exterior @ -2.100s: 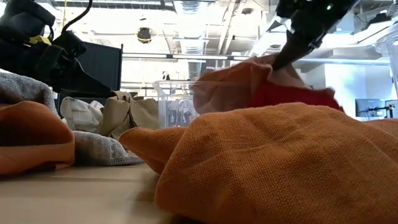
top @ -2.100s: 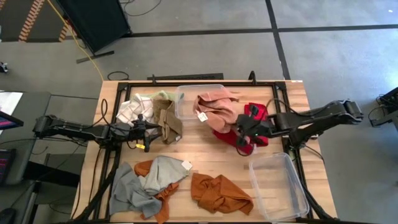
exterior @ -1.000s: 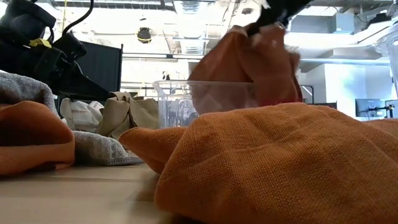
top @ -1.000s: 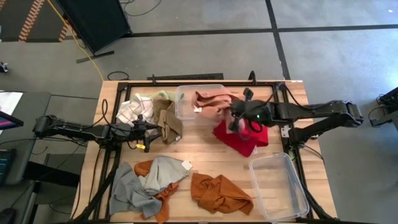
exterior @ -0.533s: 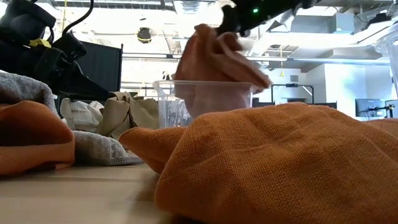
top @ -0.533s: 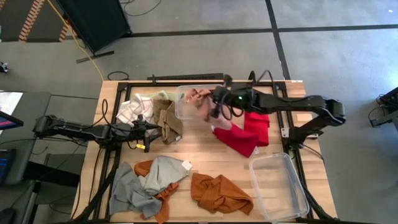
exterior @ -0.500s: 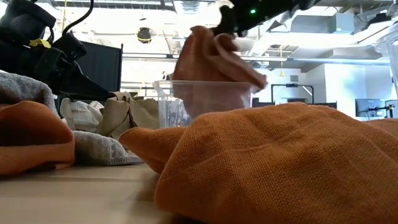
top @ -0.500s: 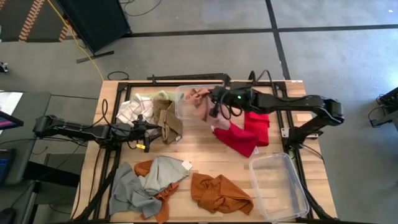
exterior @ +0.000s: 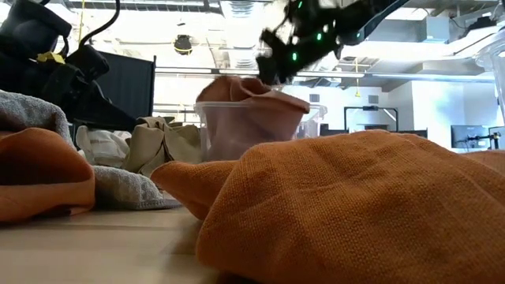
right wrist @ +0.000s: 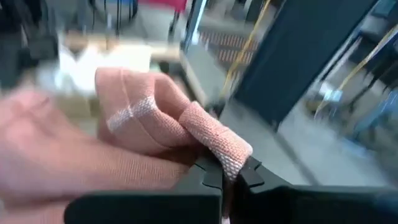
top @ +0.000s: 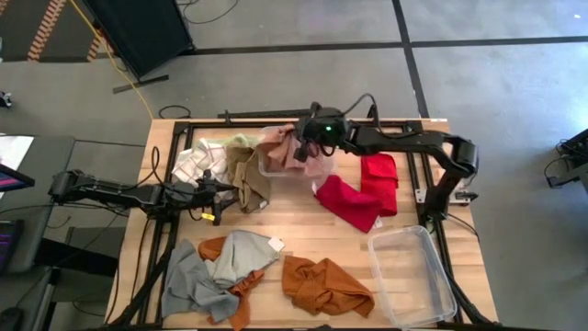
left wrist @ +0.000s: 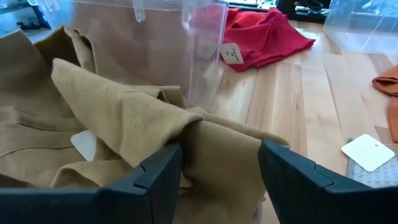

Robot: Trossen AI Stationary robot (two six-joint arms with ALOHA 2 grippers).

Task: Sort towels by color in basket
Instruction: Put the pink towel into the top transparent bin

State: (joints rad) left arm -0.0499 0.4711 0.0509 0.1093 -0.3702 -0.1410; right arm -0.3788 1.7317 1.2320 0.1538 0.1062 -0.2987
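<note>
At the far middle of the bench: the right end effector (top: pixel 303 147) has swung leftward over the clear plastic bin (top: pixel 317 170) and is clenched on a fold of the soft pink towel (top: pixel 280 147).
Just changed: a moment ago that pink towel hung high above the bin; now most of it has sunk inside, with only a hump showing over the rim in the low view.
Pinch: the right wrist view shows the two dark fingers (right wrist: pixel 205 171) shut tight on a rolled edge of the cloth, so it is not let go yet.
Left behind: the crumpled red towel (top: pixel 354 195) lies uncovered on the bench (top: pixel 413 207), just right of the bin.
Left side: the left end effector (top: pixel 220 191) waits, fingers apart around the tan woven towel (top: pixel 248 179).
Meaning for the task: I'd judge the pink one nearly sorted, needing only a release; the rust orange towel (top: pixel 326 287), grey towel (top: pixel 234 257) and others remain loose, and the second clear bin (top: pixel 413 276), near right, holds nothing.
</note>
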